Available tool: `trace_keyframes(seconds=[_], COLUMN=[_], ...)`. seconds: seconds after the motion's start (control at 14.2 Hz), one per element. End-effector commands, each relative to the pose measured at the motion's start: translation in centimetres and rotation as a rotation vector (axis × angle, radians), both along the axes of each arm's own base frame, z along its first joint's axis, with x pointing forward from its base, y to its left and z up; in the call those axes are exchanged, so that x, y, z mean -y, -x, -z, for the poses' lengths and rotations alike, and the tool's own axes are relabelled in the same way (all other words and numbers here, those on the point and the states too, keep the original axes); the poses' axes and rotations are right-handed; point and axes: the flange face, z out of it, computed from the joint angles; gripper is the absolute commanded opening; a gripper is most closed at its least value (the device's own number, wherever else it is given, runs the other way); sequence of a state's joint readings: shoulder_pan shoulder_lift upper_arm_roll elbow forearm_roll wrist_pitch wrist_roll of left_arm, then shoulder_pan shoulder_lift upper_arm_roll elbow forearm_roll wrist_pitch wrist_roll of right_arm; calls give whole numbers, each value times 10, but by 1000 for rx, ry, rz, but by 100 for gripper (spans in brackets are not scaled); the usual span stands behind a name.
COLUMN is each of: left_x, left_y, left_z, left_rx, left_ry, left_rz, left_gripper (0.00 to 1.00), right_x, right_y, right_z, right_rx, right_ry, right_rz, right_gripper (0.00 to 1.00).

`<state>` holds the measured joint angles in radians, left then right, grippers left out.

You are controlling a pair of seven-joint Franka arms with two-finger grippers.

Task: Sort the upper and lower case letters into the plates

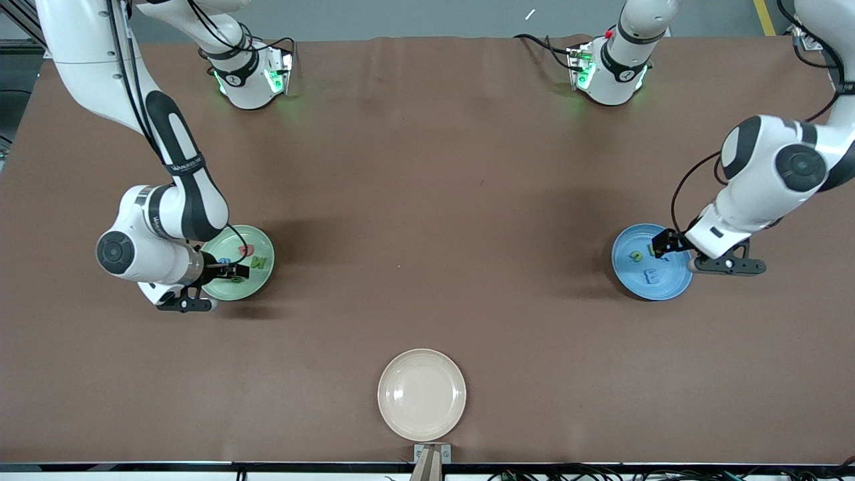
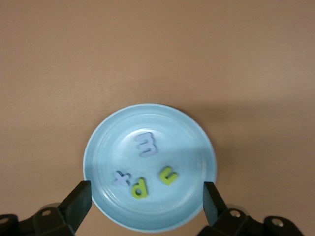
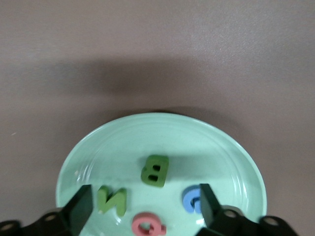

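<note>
Now hovering, both pincers spread wide, holding nothing.
Right gripper (image 3: 142, 206) low over green B (image 3: 154, 170) in mint plate (image 1: 264, 280), frame's left; could nudge it. Left gripper (image 2: 147, 201) over blue plate (image 1: 628, 277), frame's right.

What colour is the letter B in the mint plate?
Dark green. The letter B lies in the mint plate; the right wrist view shows it best.

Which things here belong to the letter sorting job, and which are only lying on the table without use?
Job:
- mint green plate
- four letters in it
- blue plate
- four letters in it
- right gripper, open over the green plate
- left gripper, open over the blue plate

Unused:
- cream-beige plate, nearest the front camera
</note>
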<state>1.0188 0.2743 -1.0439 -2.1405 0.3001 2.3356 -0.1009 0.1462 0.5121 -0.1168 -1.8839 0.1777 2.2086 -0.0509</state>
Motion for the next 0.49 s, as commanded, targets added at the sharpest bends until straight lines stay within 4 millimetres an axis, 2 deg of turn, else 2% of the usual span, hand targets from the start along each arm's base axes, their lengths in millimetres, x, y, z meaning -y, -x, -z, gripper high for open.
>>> trace_keyframes(seconds=[0.0,0.07,0.21,0.28,0.42], left_x=[-5,-6,-10,-11,-16], left_y=[13,16,13,6,-3], left_z=[-36,-47,-84,-106,-160], left_rx=[-1,-1,-13,-20,-38], left_ry=[12,10,-11,-8,6], left_rz=[3,6,-17,-21,-30], left_gripper=[99,99,100,100,100], right_x=[7,10,28,33,49], right_y=[1,2,6,9,15], right_z=[-38,-47,-75,-91,-140], right_rx=[-12,-15,-22,-24,-13], right_ry=[-5,2,29,33,24], right_rz=[-13,-19,-24,-26,-3], right_gripper=[100,100,100,100,100])
